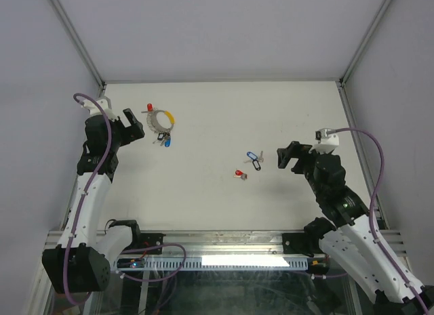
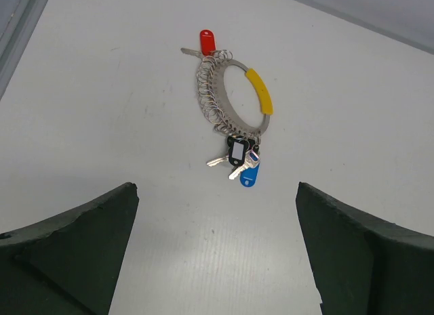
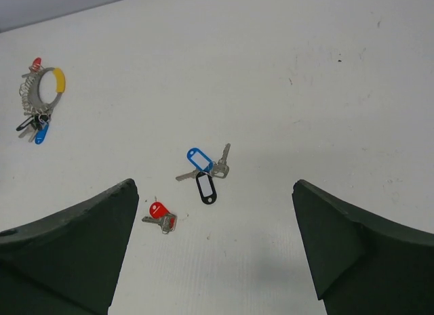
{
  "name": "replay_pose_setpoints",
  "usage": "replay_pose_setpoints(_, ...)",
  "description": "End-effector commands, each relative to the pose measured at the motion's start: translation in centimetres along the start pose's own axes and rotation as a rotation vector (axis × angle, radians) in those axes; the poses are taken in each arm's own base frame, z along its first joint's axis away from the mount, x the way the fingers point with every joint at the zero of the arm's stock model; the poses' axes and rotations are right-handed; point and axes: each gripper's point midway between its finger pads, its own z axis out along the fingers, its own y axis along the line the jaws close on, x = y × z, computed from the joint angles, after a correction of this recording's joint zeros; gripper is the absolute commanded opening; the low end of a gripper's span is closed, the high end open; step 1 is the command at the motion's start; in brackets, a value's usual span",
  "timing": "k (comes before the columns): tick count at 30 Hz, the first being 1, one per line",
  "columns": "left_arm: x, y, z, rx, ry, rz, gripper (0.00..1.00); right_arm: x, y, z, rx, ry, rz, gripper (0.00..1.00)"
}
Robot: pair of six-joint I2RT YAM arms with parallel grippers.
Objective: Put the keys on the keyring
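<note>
My left gripper (image 1: 132,125) and right gripper (image 1: 288,156) both hang open and empty, the left just short of the keyring (image 1: 169,116) lying flat at the far left of the table (image 1: 203,132), the right above three loose keys (image 3: 205,187) near mid-table. The keys look light, thin and slippery against the table, so I'd pinch a plastic tag (image 3: 157,209), and hold the stiff ring by its yellow section (image 2: 260,91).

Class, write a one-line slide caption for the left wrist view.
Open left gripper faces the keyring, which carries a red-tagged key, a black-tagged key and a blue-tagged key.
</note>
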Motion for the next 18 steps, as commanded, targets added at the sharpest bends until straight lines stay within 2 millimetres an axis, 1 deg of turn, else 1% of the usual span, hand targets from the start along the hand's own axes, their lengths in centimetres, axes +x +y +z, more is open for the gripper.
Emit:
replay_pose_setpoints(1, -2.4, -0.5, -0.2, 0.022, -0.076, -0.014, 0.99, -2.5, 1.1, 0.6, -0.026, -0.059, -0.014, 0.99)
replay_pose_setpoints(4, -2.0, -1.3, 0.5, 0.071, -0.059, -0.031, 0.99, -2.3, 1.1, 1.0, -0.018, -0.047, -0.010, 0.99)
replay_pose_setpoints(7, -1.5, -1.4, 1.3, 0.085, -0.022, -0.054, 0.99, -2.0, 1.0, 1.1, -0.003, -0.029, -0.005, 0.99)
replay_pose_setpoints(9, -1.1, -1.1, 1.7, 0.076, 0.000, -0.072, 0.99, -2.0, 1.0, 1.2, -0.002, -0.024, -0.002, 0.99)
replay_pose_setpoints(12, -1.6, -0.9, 1.8, 0.071, -0.007, -0.113, 0.99, -1.7, 1.0, 1.5, 0.002, -0.015, -0.008, 0.99)
replay_pose_setpoints(16, -1.6, -0.3, 1.9, 0.038, -0.012, -0.161, 0.99, -1.2, 0.9, 2.0, 0.024, 0.021, 0.007, 0.99)
replay_pose_setpoints(18, -1.4, -0.5, 2.1, 0.059, 0.000, -0.149, 0.99, -0.7, 0.9, 2.1, 0.033, 0.050, 0.016, 0.99)
